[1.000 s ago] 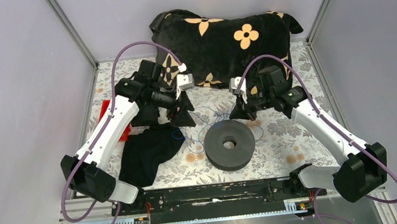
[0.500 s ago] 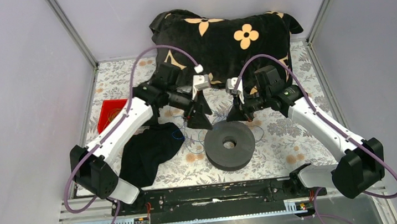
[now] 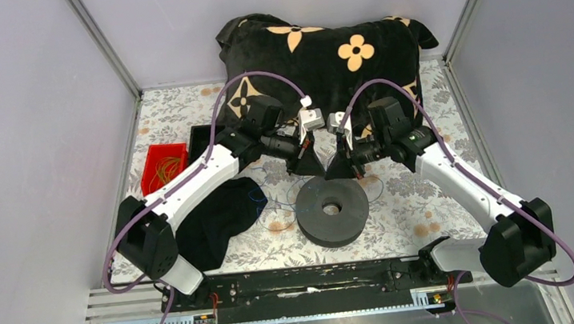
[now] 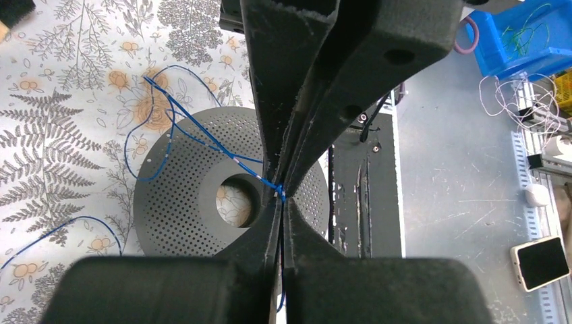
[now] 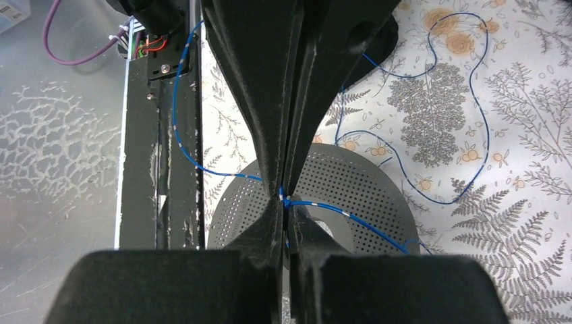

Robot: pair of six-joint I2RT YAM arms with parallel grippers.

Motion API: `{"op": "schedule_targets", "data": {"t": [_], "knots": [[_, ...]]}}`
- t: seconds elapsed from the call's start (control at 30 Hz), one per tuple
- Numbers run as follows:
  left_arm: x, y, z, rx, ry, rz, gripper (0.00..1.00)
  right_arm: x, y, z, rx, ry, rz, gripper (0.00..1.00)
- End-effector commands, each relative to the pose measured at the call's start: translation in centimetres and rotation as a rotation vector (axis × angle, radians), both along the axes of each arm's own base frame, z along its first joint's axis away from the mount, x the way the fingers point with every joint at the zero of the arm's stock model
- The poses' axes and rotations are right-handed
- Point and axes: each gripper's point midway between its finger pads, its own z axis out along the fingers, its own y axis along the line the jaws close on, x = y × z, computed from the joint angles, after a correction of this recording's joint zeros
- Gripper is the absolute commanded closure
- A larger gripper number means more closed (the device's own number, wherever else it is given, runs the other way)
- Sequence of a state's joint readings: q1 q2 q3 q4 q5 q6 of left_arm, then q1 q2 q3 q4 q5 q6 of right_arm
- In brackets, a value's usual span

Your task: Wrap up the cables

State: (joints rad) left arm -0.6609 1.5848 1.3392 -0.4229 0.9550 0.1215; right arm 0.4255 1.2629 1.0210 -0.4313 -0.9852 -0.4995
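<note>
Thin blue cables [image 4: 202,131] lie looped on the floral cloth and across the black perforated spool [image 3: 332,209]. My left gripper [image 4: 280,196] hangs over the spool [image 4: 182,202], shut on a blue strand that runs off to the upper left. Close beside it, my right gripper [image 5: 284,200] is shut on a blue cable [image 5: 351,214] that trails right over the spool [image 5: 378,189]. In the top view the left gripper [image 3: 313,171] and right gripper [image 3: 340,174] nearly meet just behind the spool.
A black flowered cushion [image 3: 320,46] fills the back. A red tray [image 3: 163,165] with orange-yellow wire sits at the left, a black cloth [image 3: 214,222] beside the spool. More cable loops [image 5: 465,101] lie right of the spool. The black base rail [image 3: 312,281] runs along the near edge.
My left arm has swung right, from farther left to just behind the spool, and its jaws have closed on a blue strand. The right gripper has barely shifted and stays shut.
</note>
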Motion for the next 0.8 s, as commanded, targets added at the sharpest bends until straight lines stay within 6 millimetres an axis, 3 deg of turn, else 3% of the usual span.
{"op": "schedule_targets", "data": {"t": [0.0,0.13,0.5,0.77], "knots": [[-0.5,-0.7,0.3,-0.04,-0.056,-0.044,1.0,-0.6,0.8,2.3,0.079,-0.038,0.039,1.0],[-1.0,-0.2,0.2,-0.038,-0.074,-0.057,1.0,-0.8,0.6,2.5,0.079,-0.041,0.032,0.98],[-2.4,0.5,1.2,-0.096,-0.115,-0.108,1.0,-0.6,-1.3,1.1,-0.042,-0.086,-0.033,0.65],[-2.5,0.5,1.2,-0.107,-0.089,-0.126,1.0,-1.0,-1.4,3.0,-0.016,-0.117,-0.02,0.65]]}}
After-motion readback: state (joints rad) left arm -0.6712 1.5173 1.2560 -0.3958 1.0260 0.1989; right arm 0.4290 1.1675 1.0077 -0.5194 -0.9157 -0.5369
